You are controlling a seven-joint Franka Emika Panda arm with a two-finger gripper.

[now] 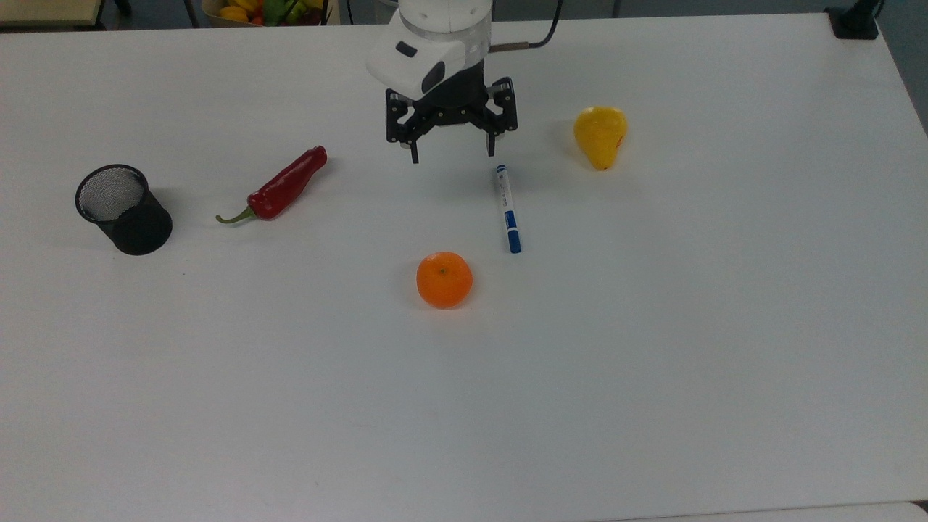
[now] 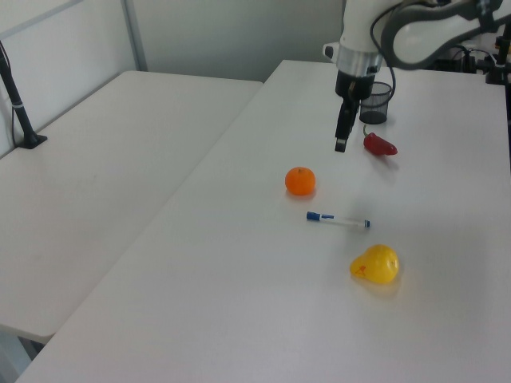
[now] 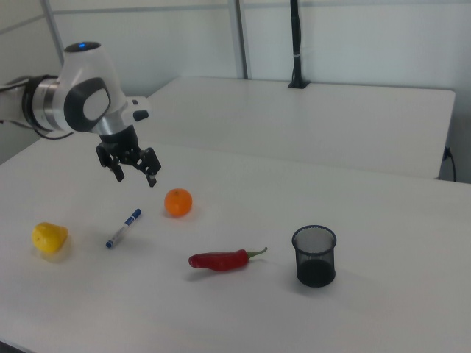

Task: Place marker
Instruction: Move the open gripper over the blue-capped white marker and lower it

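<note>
Two fingers spread above the worktop, marker lying free just beyond them

Both fingers (image 1: 491,147) of the gripper (image 1: 452,154) stand well apart and hold nothing. In the right view the gripper (image 3: 137,175) hangs in the air above the worktop (image 1: 652,362), clear of its surface.

In the top view the marker (image 1: 507,209) lies flat on the worktop, its white barrel running away from the fingers toward the top view's bottom, blue cap at the far end. Its near blue tip sits just below and a little to the right of the finger on the top view's right; whether the two touch cannot be told from above, but the right view shows the marker (image 3: 123,228) down on the surface below the raised gripper, apart from it.

Beyond the marker's cap end, slightly toward the top view's left, sits an orange (image 1: 444,280). A yellow pear (image 1: 600,135) lies to the right of the fingers in the top view, near the marker's tip end. A red chilli (image 1: 279,187) lies to their left, and a black mesh pen cup (image 1: 123,209) stands upright further left, well apart from the gripper.

Wide bare worktop stretches past the orange toward the top view's bottom edge and past the pear toward its right edge.
</note>
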